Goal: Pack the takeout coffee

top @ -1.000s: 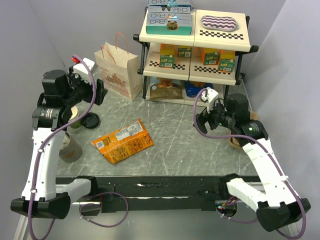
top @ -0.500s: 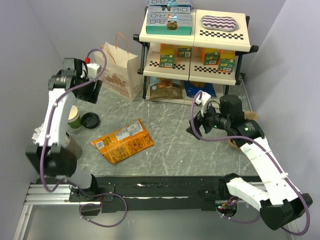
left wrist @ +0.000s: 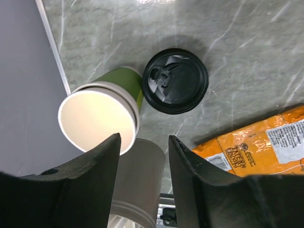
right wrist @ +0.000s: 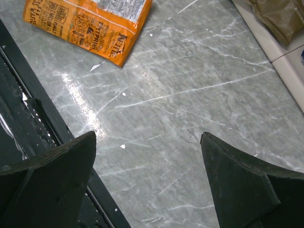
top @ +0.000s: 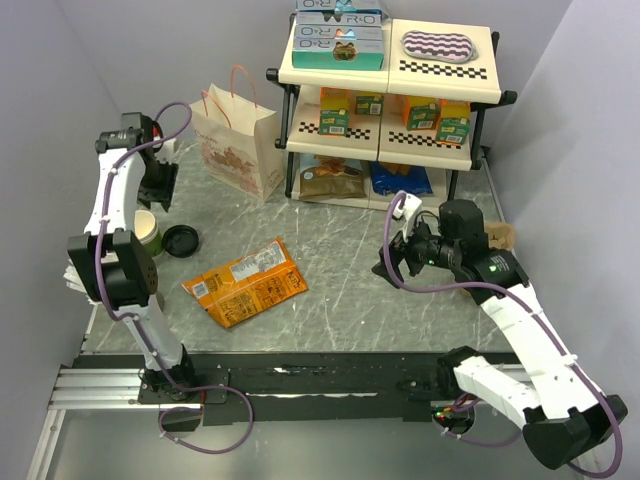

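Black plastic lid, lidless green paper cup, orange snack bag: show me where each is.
black plastic lid (left wrist: 175, 80), left wrist view, centre of its top
lidless green paper cup (left wrist: 97, 118), left wrist view, its cream inside
orange snack bag (top: 245, 282), top external view, middle of its face

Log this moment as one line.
left tool: open, empty, above lidless green cup and black lid | right tool: open, empty, over table near chip bag

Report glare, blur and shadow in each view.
Top external: even light, sharp, soft shadow under the shelf. Left wrist: near fingers dark and soft; black lid crisp. Right wrist: glare streak on the table beside the rail.
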